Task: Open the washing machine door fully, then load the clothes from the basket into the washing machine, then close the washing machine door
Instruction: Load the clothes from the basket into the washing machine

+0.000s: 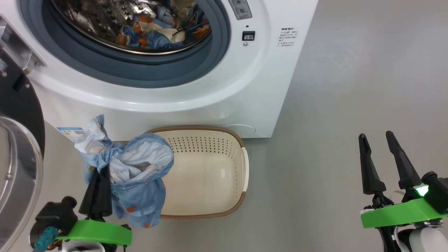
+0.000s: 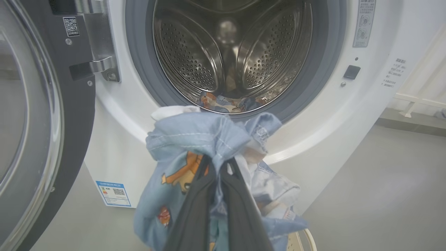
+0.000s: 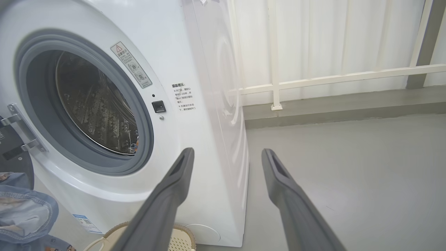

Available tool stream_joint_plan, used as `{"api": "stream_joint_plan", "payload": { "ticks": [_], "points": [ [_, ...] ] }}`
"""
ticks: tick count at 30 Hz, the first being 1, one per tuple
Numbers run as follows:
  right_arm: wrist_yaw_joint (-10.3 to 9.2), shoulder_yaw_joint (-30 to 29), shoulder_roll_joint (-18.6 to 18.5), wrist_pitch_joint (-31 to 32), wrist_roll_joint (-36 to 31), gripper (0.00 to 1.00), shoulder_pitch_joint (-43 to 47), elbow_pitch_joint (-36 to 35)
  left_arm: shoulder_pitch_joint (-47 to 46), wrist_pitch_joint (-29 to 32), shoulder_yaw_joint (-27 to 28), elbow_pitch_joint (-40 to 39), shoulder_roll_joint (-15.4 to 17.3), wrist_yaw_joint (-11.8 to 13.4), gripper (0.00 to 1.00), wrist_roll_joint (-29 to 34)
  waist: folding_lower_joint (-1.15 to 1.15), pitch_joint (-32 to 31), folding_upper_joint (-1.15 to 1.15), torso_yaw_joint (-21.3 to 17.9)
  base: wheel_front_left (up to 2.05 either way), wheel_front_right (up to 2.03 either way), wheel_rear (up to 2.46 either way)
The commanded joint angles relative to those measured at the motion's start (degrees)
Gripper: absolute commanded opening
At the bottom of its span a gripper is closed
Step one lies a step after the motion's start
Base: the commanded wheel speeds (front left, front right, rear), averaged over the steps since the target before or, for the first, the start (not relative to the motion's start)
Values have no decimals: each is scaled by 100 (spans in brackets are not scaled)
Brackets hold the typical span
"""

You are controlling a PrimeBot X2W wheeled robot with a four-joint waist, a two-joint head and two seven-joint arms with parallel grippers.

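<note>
Floor (image 1: 350,105): basket (image 1: 210,175), washing machine (image 1: 210,101)

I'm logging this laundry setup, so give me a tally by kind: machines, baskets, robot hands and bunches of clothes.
Washing machine: 1
Basket: 1
Hands: 2, left hand and right hand
Clothes bunches: 2, held bunch and drum bunch
Total: 6

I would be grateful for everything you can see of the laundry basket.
The basket is a rounded rectangle of cream plastic with a brown woven-look rim, rows of holes in its far wall and a pale handle at its right end. It stands upright on the grey floor just before the washing machine. Its visible inside is empty. A light blue garment hangs over its left end, hiding it; contact cannot be told.
</note>
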Motion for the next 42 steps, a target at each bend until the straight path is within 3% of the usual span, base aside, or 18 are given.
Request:
{"api": "stream_joint_plan", "payload": {
  "ticks": [1, 13, 24, 28, 37, 42],
  "points": [
    [25, 88, -111, -28, 1, 100, 66, -151, 2, -38, 212, -195, 55, 4, 0, 4, 0, 12, 0, -6, 0, 0, 0],
    [25, 112, -50, -28, -5, 100, -107, -198, -445, -38, 222, -316, -5, 4, 0, -57, 0, 482, 0, -112, 0, 0, 0],
    [25, 148, 85, -28, -31, 100, -505, -246, -2238, -38, 175, -337, 418, 4, 0, 3, 0, 1112, 0, -293, 0, 0, 0],
    [25, 171, 132, -28, -35, 100, -599, -248, -3137, -38, 215, 187, 548, 4, 0, -43, 0, 1248, 0, -381, 0, 0, 0],
    [25, 355, 284, -28, 7, 100, -868, -265, -4983, -38, 2, 2385, 919, 4, 0, -17, 0, 1632, 0, -804, 0, 0, 0],
    [25, 438, 354, -28, 23, 100, -936, -258, -5514, -38, -143, 3246, 1004, 4, 0, 13, 0, 1798, 0, -967, 0, 0, 0]
  ]
}}
